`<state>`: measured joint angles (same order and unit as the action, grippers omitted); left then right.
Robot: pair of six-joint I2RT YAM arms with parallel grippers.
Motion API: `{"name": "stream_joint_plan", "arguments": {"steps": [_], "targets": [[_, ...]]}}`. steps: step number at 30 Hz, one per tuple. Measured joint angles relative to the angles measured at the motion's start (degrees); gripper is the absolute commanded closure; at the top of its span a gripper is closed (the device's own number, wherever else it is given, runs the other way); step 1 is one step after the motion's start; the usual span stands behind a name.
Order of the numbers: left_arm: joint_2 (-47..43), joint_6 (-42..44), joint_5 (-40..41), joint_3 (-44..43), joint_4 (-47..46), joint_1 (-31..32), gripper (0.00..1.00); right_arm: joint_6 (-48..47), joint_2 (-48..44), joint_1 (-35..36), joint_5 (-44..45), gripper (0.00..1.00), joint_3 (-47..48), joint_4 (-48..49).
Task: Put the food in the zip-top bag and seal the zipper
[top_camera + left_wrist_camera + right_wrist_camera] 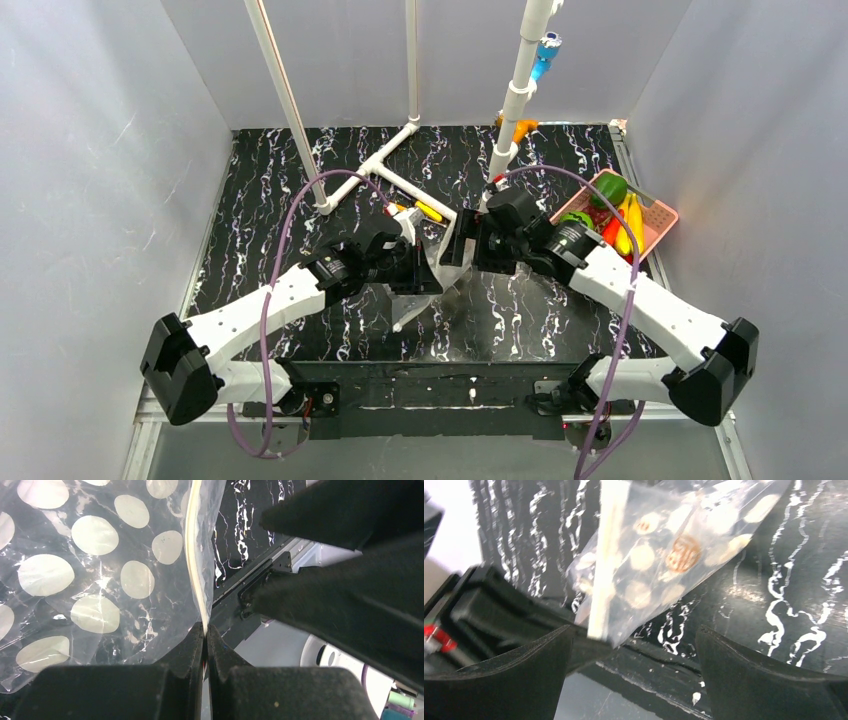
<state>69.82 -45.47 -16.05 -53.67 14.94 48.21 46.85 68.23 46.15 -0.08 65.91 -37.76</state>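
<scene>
Top view – left gripper point(430, 275): fingers reach in toward the right gripper's near the middle of the black marbled table point(300, 200); the grip cannot be read from here.
Top view – right gripper point(455, 252): fingers point at the left gripper's, just beside them.
Top view – bag point(420, 305): clear plastic hanging under and between the two sets of fingers, on the side toward the arm bases.
Top view – food point(607, 190): green, yellow and red pieces lie in a pink basket point(670, 212), well apart from both sets of fingers, out past the right arm.
Top view – yellow tool point(430, 212): on the table just beyond the left gripper's fingers.
Left wrist – fingers point(192, 645): clenched together on the zipper strip point(197, 575), pinching it at their tips.
Left wrist – zipper strip: a pale band running straight away from the pinch.
Left wrist – bag: clear sheet with white dots, spread out on the view's left side of the pinch, above that finger.
Right wrist – fingers point(539, 665): spread wide, grasping nothing.
Right wrist – bag: beyond the gap between the fingers, its lowest corner close to the tip of the finger on the view's left; whether they touch cannot be told.
Right wrist – zipper strip: rises from that corner, away from the fingers.
Right wrist – mark: one round orange-brown spot among the dots, blurred.
</scene>
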Motion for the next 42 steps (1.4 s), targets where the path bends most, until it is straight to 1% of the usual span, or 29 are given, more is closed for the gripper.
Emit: {"name": "stream_joint_plan", "arguments": {"steps": [6, 11, 12, 14, 17, 18, 19, 20, 22, 23, 25, 32, 33, 34, 38, 41, 42], "targets": [[0.15, 0.94, -0.35, 0.0, 0.02, 0.72, 0.99, 2.27, 7.17, 0.24, 8.79, 0.02, 6.01, -5.2], [0.5, 1.49, -0.35, 0.0, 0.02, 0.92, 0.99, 2.93, 13.03, 1.79, 13.88, 0.02, 10.34, -8.22], [0.72, 1.6, -0.37, 0.0, 0.02, 0.98, 0.99, 2.93, 13.7, 2.27, 14.45, 0.04, 10.64, -8.63], [1.11, 1.81, -0.44, 0.0, 0.07, 1.09, 0.98, 2.82, 14.47, 3.08, 15.19, 0.15, 10.82, -8.92], [1.14, 2.14, -0.48, 0.0, 0.46, 1.11, 0.94, 2.4, 14.71, 3.82, 14.73, 0.5, 10.34, -8.2], [1.09, 2.25, -0.5, 0.0, 0.55, 1.11, 0.94, 2.19, 14.23, 4.09, 14.27, 0.52, 9.33, -6.86], [0.98, 2.36, -0.52, 0.0, 0.7, 1.14, 0.93, 2.03, 13.62, 4.35, 13.66, 0.51, 7.96, -5.4], [0.68, 2.45, -0.52, 0.0, 0.96, 1.16, 0.93, 2.19, 12.35, 4.68, 13.03, 0.45, 5.7, -3.65], [0.15, 2.47, -0.52, 0.0, 1.22, 1.16, 0.93, 2.4, 9.97, 5.07, 11.82, 0.27, 2.23, -1.81], [-0.31, 2.47, -0.5, 0.02, 1.46, 1.16, 0.93, 2.47, 8.96, 5.27, 11.41, 0.21, 1.18, -1.36], [-1.16, 2.47, -0.5, 0.11, 1.79, 1.16, 0.93, 2.14, 8.22, 5.42, 10.62, 0.16, 1.05, -1.14], [-1.46, 2.45, -0.76, 0.2, 2.23, 1.16, 0.92, 1.92, 9.49, 6.4, 8.11, 0.1, 1.29, 0.39], [-1.46, 2.47, -0.79, 0.26, 2.27, 1.16, 0.92, 1.95, 9.68, 6.51, 7.87, 0.03, 1.29, 0.68], [-1.46, 2.43, -0.76, 0.48, 2.4, 1.16, 0.91, 2.01, 9.88, 6.6, 7.85, 0.02, 1.44, 0.63], [-1.49, 2.45, -0.76, 0.74, 3.43, 1.31, 0.92, 2.21, 10.84, 7.72, 10.88, 0.01, 4.81, -2.21], [-1.79, 2.51, -0.74, 0.85, 3.41, 1.36, 0.94, 2.29, 9.73, 8.33, 11.93, 0.02, 5.55, -2.1], [-1.97, 2.64, -0.72, 0.94, 3.19, 1.44, 0.94, 2.29, 9.22, 8.48, 11.91, 0.04, 5.55, -1.95]]}}
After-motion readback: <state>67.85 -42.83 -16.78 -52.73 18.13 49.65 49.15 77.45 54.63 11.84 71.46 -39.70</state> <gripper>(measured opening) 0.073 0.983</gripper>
